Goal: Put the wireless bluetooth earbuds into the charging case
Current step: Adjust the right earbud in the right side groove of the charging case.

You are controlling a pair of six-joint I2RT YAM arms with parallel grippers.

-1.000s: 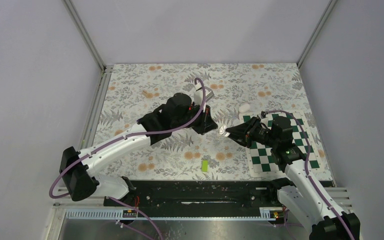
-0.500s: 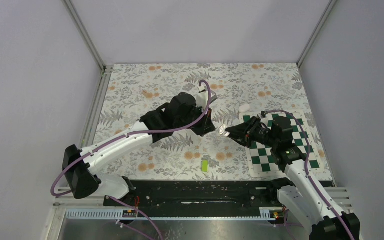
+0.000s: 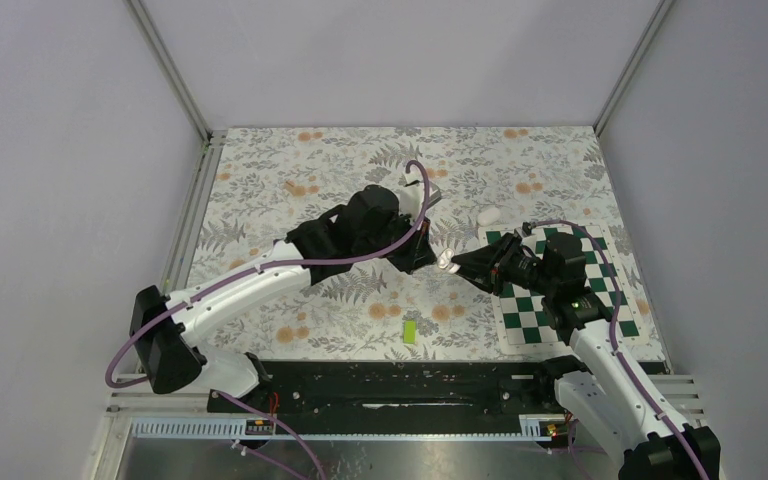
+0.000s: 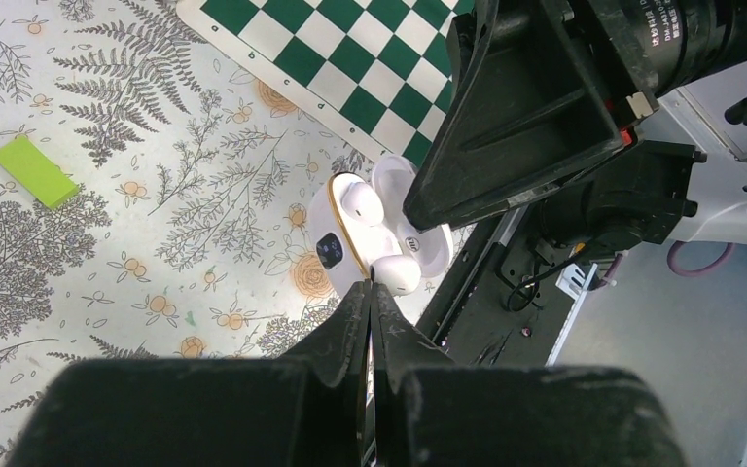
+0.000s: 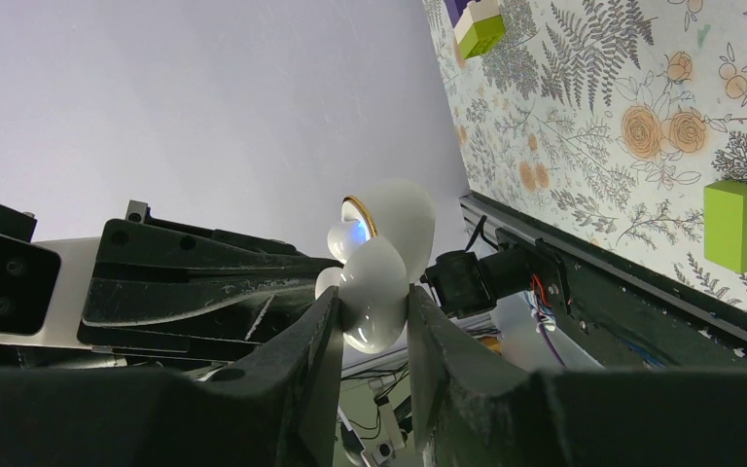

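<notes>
The white charging case (image 4: 336,238) hangs above the table with its lid (image 4: 399,185) open, and my right gripper (image 5: 372,304) is shut on its lid. One earbud (image 4: 360,200) sits in a socket of the case. A second earbud (image 4: 397,274) lies at the case's near edge, partly out. My left gripper (image 4: 372,285) is shut, its tips touching this earbud. From above, the case (image 3: 446,262) shows between the left gripper (image 3: 428,258) and the right gripper (image 3: 454,264).
A lime-green block (image 3: 410,330) lies near the front edge. A green chequered mat (image 3: 560,300) covers the right side under the right arm. A white rounded object (image 3: 488,215) rests behind the mat, and a small tan piece (image 3: 289,186) lies at the back left.
My left arm has shifted a little to the right, its shut tips staying at the case. The right arm and the case have stayed still.
</notes>
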